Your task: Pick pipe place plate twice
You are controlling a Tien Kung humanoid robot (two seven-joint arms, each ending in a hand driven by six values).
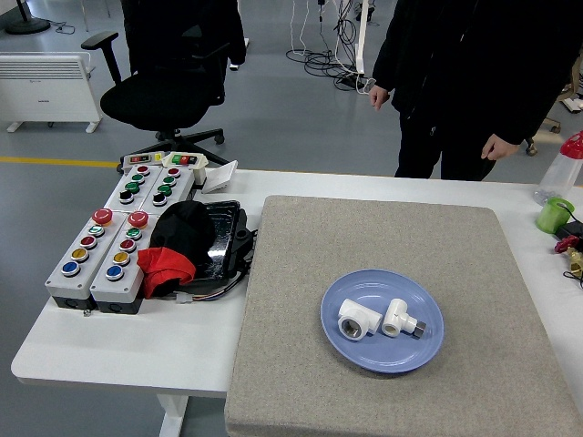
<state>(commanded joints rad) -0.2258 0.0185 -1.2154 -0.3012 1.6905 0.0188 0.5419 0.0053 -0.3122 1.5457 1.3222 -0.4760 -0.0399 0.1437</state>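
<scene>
Pipes (381,319) lie mid-plate (351,350), clear of rim; mat (301,264) open around.

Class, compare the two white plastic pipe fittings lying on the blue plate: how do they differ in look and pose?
The left white pipe fitting looks bulkier, with a wide round opening facing the camera; the right white pipe fitting is slimmer. The right fitting ends in a grey metal tip pointing right; the left fitting shows no such tip. Both are white plastic and lie side by side, close together, on the blue plate.
</scene>
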